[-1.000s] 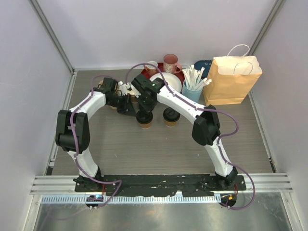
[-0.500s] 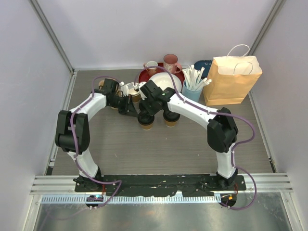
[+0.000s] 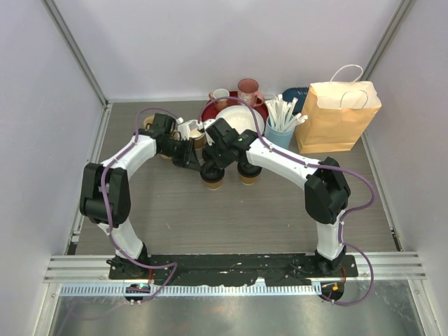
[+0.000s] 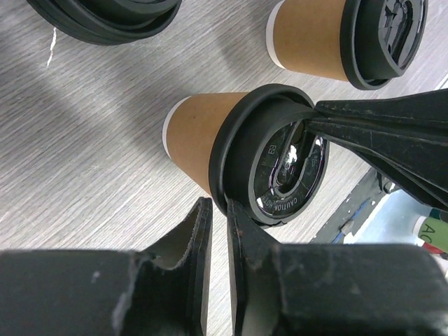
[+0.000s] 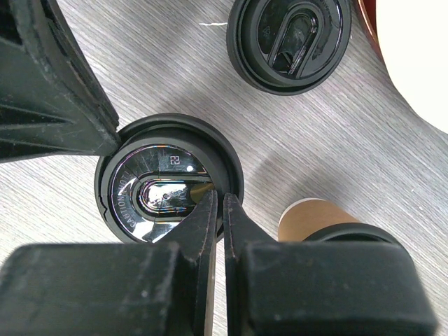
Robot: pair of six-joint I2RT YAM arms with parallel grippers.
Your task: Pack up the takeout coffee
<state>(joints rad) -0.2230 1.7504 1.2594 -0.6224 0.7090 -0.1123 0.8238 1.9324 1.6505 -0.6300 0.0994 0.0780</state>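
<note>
A tan takeout coffee cup (image 3: 211, 176) with a black lid (image 4: 269, 157) (image 5: 168, 178) stands on the table, and both grippers meet at it. My right gripper (image 3: 215, 164) (image 5: 218, 201) is shut, its tips resting on the lid's rim. My left gripper (image 3: 197, 161) (image 4: 218, 210) sits at the opposite side of the rim. Its jaws are parted by a narrow gap with the lid's rim showing between them. A second lidded cup (image 3: 248, 173) (image 4: 329, 38) (image 5: 322, 222) stands just to the right. A third lidded cup (image 4: 105, 17) (image 5: 290, 35) is close behind.
A tan paper bag (image 3: 337, 115) with white handles stands upright at the back right. Beside it is a light-blue cup of white straws (image 3: 281, 124). A white plate (image 3: 241, 117) on a red tray (image 3: 209, 109) and two mugs (image 3: 247, 91) sit at the back.
My right arm's elbow has swung out to the right and its gripper has settled onto the lid's rim. My left jaws have parted slightly; that arm has barely moved.
</note>
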